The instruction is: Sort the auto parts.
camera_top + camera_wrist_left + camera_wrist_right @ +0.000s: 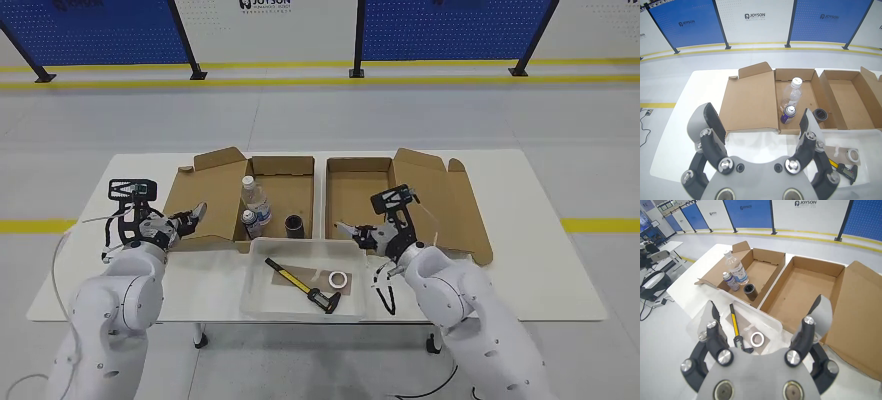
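Note:
A white tray (258, 290) at the table's front holds a yellow and black caliper (300, 283) and a metal ring (339, 279). Behind it, the left cardboard box (290, 170) contains a clear bottle (256, 200), a spray can (250, 222) and a black cylinder (295, 226). The right cardboard box (350, 195) is bare inside. My left gripper (758, 113) is open above the table, left of the tray, near the left box's flap. My right gripper (765, 303) is open above the tray's right end, with the ring (757, 339) and caliper (734, 323) below it.
Both boxes have lids folded flat outward on the table, left (205, 195) and right (450, 205). A brown sheet (285, 279) lies under the caliper in the tray. Bare tabletop (540, 270) lies at the far right and front left.

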`<state>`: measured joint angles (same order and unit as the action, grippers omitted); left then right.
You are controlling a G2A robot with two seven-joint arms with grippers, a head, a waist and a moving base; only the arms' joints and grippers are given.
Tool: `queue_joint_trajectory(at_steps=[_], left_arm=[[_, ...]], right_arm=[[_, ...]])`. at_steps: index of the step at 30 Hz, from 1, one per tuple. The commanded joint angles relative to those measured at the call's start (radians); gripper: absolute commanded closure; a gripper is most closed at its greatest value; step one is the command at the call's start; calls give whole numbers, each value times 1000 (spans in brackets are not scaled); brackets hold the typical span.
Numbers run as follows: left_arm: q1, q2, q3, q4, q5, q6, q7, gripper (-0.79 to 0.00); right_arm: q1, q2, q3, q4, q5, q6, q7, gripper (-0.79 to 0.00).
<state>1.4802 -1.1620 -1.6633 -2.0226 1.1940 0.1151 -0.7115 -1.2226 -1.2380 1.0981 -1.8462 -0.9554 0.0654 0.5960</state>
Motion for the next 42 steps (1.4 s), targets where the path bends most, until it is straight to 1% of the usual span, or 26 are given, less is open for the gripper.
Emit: queue_joint_trajectory(at_steps=[1,21,23,26,29,35,39,42], left_arm=[[0,0,0,0,0,0,0,-785],[0,0,0,0,0,0,0,-785],[0,0,0,0,0,0,0,-785],[0,0,0,0,0,0,0,-785],[0,0,0,0,0,0,0,-785],[0,0,0,0,0,0,0,-785],[0,0,0,0,0,0,0,-785],[0,0,0,0,0,0,0,-785]], right_arm=[[7,-1,-4,9,-4,4,0,-785],[7,-1,-4,9,-4,4,0,-785],[8,-2,-12,15,8,-34,-7,-785],[41,-7,-27,41,48,-76,-2,-785],[80,-17,-70,53,61,-70,55,-785],[178,-43,-201,62,68,-30,270,-785],[243,-62,-278,85,102,-28,406,-785],[266,-73,-322,120,116,-24,460,-785]])
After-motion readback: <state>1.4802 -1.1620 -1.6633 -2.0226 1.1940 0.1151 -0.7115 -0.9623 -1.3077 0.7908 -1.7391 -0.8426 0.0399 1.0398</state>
